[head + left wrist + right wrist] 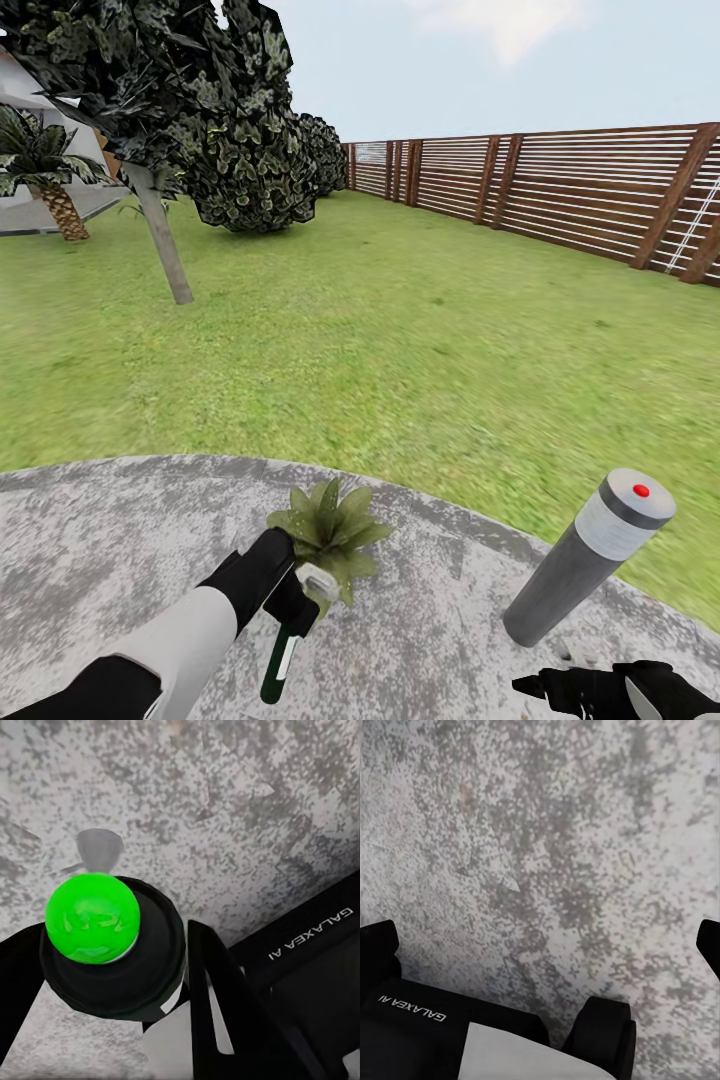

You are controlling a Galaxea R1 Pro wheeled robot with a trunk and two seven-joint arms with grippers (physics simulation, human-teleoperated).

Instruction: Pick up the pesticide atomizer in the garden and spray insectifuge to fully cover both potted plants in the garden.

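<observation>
While beside plant (328, 530), gripped atomizer (283, 660).

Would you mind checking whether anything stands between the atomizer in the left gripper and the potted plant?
Nothing visible does. The left gripper holds the pesticide atomizer right beside the potted plant; the bollard lamp stands off to the side.

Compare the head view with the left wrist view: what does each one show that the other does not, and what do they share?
Only the head view shows the potted plant, the grey lamp post, the lawn, the wooden fence, the trees and the right gripper. Only the left wrist view shows the bright green round end of the bottle, seen end on. Both show the left gripper closed on the dark green bottle above the grey paved patio.
</observation>
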